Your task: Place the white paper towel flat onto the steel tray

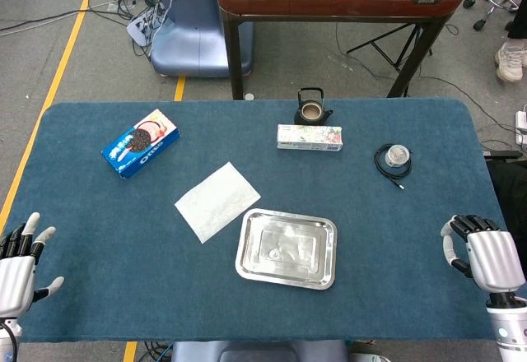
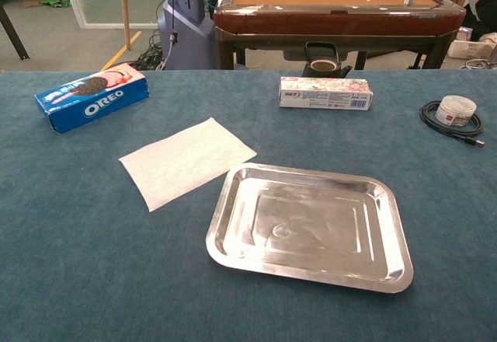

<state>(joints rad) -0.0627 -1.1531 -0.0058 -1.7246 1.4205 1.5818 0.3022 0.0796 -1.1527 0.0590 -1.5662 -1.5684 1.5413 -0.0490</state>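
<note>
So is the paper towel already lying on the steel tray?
No, the paper towel lies flat on the blue table beside the empty steel tray.

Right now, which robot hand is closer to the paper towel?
Left. The left hand hovers open at the table's left edge, with the paper towel on its side of the tray. The right hand hovers at the far right edge, beyond the tray.

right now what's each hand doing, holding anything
Left hand: open, fingers spread, holding nothing.
Right hand: holding nothing; fingers look curled, but open or closed cannot be told.
</note>
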